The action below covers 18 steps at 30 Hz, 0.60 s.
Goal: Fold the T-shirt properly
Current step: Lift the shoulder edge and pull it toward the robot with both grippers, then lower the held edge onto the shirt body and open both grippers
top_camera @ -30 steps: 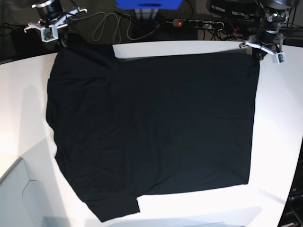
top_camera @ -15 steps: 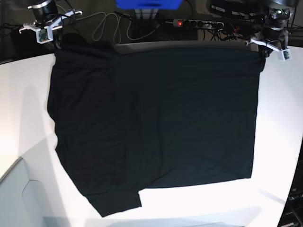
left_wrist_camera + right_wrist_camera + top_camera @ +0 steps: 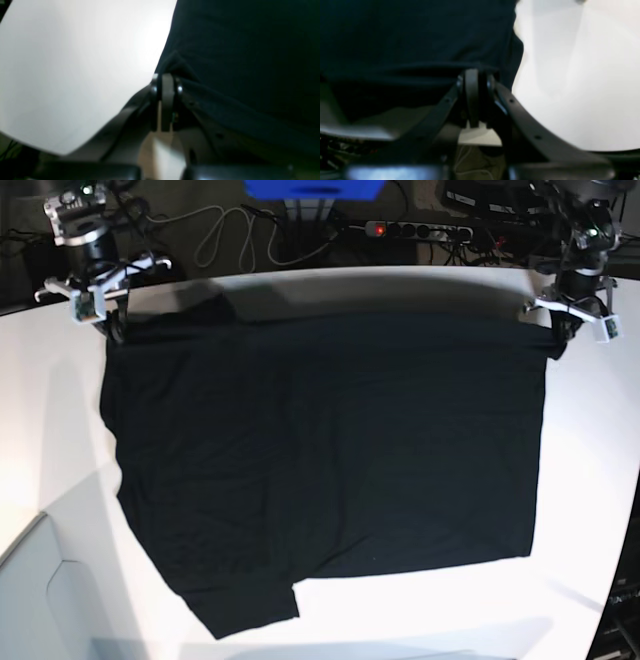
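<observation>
The black T-shirt (image 3: 330, 450) lies spread on the white table (image 3: 50, 410), plain side up, with a sleeve at the near left. No print shows. My left gripper (image 3: 557, 330) is shut on the shirt's far right corner; in the left wrist view the gripper (image 3: 166, 80) pinches a bunched fold of the T-shirt (image 3: 237, 50). My right gripper (image 3: 108, 328) is shut on the far left corner; in the right wrist view the gripper (image 3: 473, 77) clamps the T-shirt's (image 3: 407, 37) edge. The far edge is held taut between the two.
A power strip (image 3: 420, 228) with a red light, grey cables (image 3: 225, 235) and a blue object (image 3: 315, 188) lie beyond the table's far edge. A grey panel (image 3: 40, 590) sits at the near left corner.
Both grippers have moved toward the near side, bringing the shirt's far edge with them. A strip of bare table now shows behind that edge.
</observation>
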Tool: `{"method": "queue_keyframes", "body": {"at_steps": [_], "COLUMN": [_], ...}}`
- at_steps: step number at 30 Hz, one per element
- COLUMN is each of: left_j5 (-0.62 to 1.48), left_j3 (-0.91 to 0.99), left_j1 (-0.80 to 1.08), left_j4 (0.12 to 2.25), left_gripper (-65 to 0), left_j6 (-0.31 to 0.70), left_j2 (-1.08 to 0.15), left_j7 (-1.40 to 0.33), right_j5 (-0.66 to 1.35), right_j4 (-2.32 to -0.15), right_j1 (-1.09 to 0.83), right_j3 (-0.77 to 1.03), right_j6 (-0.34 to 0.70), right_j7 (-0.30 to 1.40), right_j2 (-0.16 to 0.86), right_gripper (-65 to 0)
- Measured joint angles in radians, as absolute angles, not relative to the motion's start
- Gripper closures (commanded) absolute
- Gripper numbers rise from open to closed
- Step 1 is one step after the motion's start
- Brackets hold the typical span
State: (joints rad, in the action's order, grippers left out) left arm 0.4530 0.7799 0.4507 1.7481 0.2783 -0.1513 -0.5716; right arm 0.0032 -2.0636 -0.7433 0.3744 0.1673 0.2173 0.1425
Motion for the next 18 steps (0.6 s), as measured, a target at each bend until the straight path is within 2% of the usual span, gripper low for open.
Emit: {"method": "queue_keyframes", "body": {"at_steps": [11, 18], "left_j5": [0.452, 0.396], "left_j3": [0.773, 0.764], "left_j1": [0.307, 0.210], "left_j4": [1.704, 1.627], "left_gripper": [0.0, 0.0], "left_j6": [0.274, 0.277], "left_j2": [-0.226, -0.219], "left_j7": [-0.574, -0.577], "right_j5": [0.003, 0.004], "right_j4": [-2.044, -1.943], "right_j1": [-0.386, -0.233], "right_j3": [0.374, 0.374], "right_j6": [0.231, 0.306], "right_j7": [0.542, 0.629], "right_j2": [0.143, 0.143], "right_gripper": [-0.1, -0.1]}}
